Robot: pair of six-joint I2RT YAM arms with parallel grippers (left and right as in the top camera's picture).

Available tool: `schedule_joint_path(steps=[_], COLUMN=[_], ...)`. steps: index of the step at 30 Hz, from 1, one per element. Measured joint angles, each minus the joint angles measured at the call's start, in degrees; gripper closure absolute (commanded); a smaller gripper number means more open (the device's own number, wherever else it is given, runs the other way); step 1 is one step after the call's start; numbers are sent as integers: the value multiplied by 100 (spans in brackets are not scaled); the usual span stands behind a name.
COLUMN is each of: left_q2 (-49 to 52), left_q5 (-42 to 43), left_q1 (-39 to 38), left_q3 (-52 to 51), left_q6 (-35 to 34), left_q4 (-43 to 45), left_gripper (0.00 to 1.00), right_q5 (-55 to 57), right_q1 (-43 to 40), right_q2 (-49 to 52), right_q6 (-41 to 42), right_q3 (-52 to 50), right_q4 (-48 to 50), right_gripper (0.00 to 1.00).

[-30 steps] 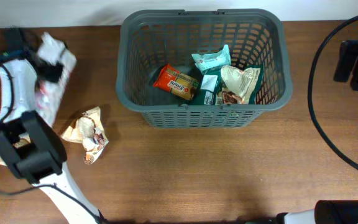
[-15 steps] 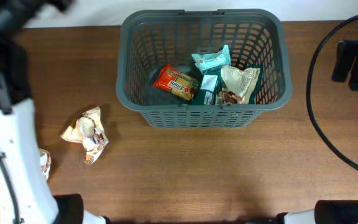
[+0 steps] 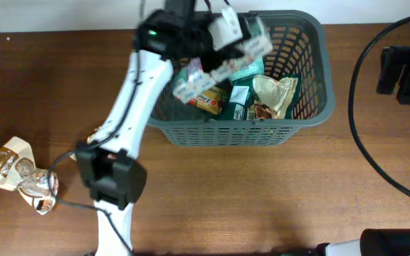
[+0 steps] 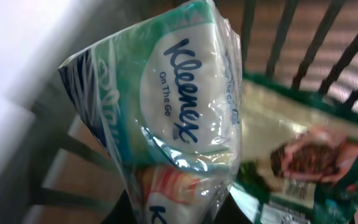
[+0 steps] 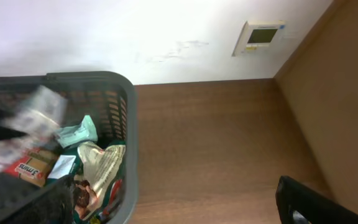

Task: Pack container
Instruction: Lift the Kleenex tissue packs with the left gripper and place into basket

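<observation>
- A crumpled snack wrapper (image 3: 16,174) lies near the left edge of the surface (image 3: 262,199).
- The left end effector (image 3: 228,44) hangs over the container's far-left part, pinching a Kleenex tissue pack (image 4: 179,118). It is blurred from overhead.
- The container (image 3: 226,132) sits mid-surface by the far edge, holding an orange packet (image 3: 208,103) and a beige packet (image 3: 276,92).
- Only a dark sliver of the right end effector (image 5: 319,202) shows, but it is spread.
</observation>
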Motion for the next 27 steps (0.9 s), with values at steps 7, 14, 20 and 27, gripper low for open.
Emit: schedule_joint_path(steps=[7, 14, 20, 27], left_q2=[87, -249, -1550, -2835], left_q5=[-304, -387, -1366, -3086], left_q1=[-131, 46, 1294, 3860], left_q3=[7, 407, 1095, 1425], left_q6=[109, 105, -417, -1451], left_q4=[-42, -44, -39, -1451], left_gripper=[1, 19, 19, 26], right_q5=[-20, -20, -114, -249], right_q1=[0, 0, 0, 0], right_q2=[0, 0, 0, 0], right_q6=[7, 2, 7, 4], right_q3=[0, 0, 0, 0], right_q4=[0, 83, 81, 87], right_gripper=[1, 1, 1, 1])
